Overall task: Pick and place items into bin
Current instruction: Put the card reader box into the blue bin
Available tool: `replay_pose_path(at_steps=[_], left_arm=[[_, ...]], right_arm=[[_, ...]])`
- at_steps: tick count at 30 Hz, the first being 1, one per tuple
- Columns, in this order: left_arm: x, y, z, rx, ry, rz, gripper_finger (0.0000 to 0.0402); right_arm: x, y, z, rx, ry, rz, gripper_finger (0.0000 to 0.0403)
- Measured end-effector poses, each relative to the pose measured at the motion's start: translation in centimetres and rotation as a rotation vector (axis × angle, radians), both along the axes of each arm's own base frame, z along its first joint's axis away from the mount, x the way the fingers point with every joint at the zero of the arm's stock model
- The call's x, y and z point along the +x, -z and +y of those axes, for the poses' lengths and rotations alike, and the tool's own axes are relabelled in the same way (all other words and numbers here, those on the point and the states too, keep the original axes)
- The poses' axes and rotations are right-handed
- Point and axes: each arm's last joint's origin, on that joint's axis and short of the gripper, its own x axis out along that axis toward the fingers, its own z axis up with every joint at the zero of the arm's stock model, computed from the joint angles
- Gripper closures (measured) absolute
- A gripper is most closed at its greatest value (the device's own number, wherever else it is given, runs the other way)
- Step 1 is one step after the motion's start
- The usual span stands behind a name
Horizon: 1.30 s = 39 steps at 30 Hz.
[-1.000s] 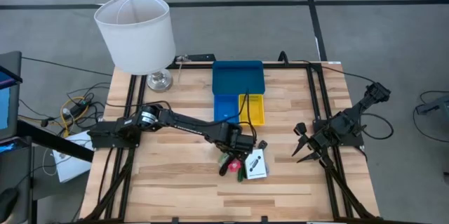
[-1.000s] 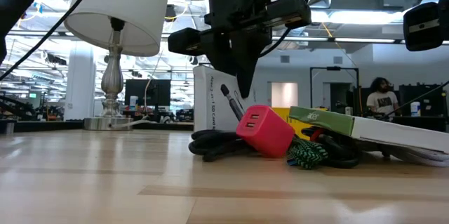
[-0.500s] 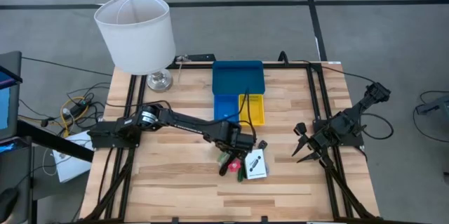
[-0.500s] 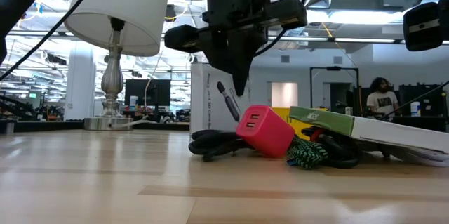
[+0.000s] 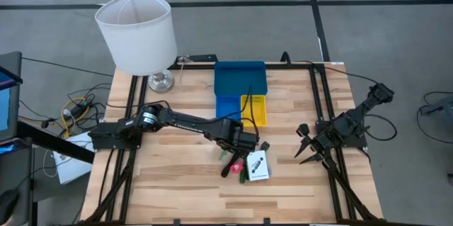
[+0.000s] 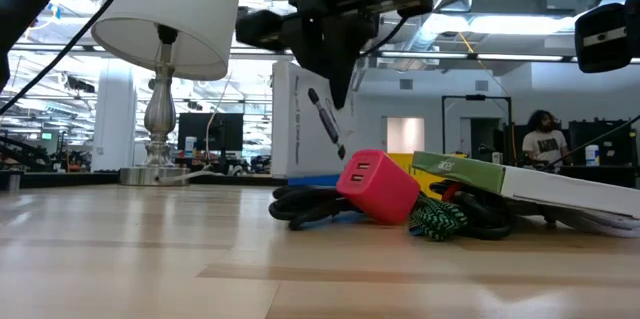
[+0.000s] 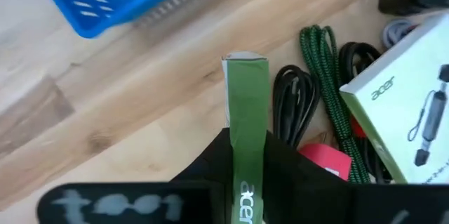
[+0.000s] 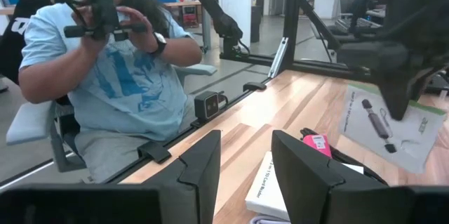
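My left gripper (image 5: 239, 151) hangs over the heap of items near the table's middle, shut on a flat white box with a green edge (image 7: 245, 104). Its printed white face (image 6: 305, 119) shows in the low view. A second white box with a pen print (image 5: 257, 164) lies on the table. Beside that box are a red charger (image 6: 378, 187), a green braided cord (image 7: 324, 76) and black cables (image 7: 295, 101). The bin, made up of a wide blue tray (image 5: 241, 77), a small blue tray (image 5: 226, 107) and a yellow one (image 5: 256, 110), sits just beyond. My right gripper (image 5: 306, 151) waits open at the right edge. My left gripper pinches the box by its narrow green edge (image 7: 247, 155), one finger on each broad face, coming from above and pointing down. The green edge runs out past the fingers, along them. The box hangs upright below the gripper, its upper part (image 6: 300, 79) level with the fingers.
A white lampshade on a metal base (image 5: 138, 31) stands at the table's far left corner. A person (image 8: 119, 62) sits beyond the table's edge in the right wrist view. Bare wood lies near and left of the heap.
My left gripper has risen, staying shut. The white box has gone up with it, upright, while the red charger, cords and the other box have stayed where they were.
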Motion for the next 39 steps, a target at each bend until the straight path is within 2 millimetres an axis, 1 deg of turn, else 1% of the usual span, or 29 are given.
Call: replay_pose_path(at_steps=[7, 11, 15, 26, 34, 39], left_arm=[[-0.2, -1.9, 0.7, 0.048, -0.017, -0.013, 0.0375], [-0.2, -3.0, 1.8, 0.072, -0.044, -0.024, 0.0371], [-0.2, -3.6, 3.2, 0.078, -0.073, -0.020, 0.0374], [0.1, -3.6, 7.7, 0.072, -0.128, -0.013, 0.0373], [0.0, -3.9, 10.6, 0.053, -0.158, -0.014, 0.0369], [-0.2, -4.3, 12.1, 0.052, -0.142, -0.031, 0.0374]], right_arm=[[0.0, 0.0, 0.0, 0.000, 0.000, 0.000, 0.0278], [0.0, 0.0, 0.0, 0.000, 0.000, 0.001, 0.0278], [0.0, 0.0, 0.0, 0.000, 0.000, 0.000, 0.0278], [0.0, 0.0, 0.0, 0.000, 0.000, 0.000, 0.0278], [0.0, 0.0, 0.0, 0.000, 0.000, 0.000, 0.0278], [0.0, 0.0, 0.0, 0.000, 0.000, 0.000, 0.0278]])
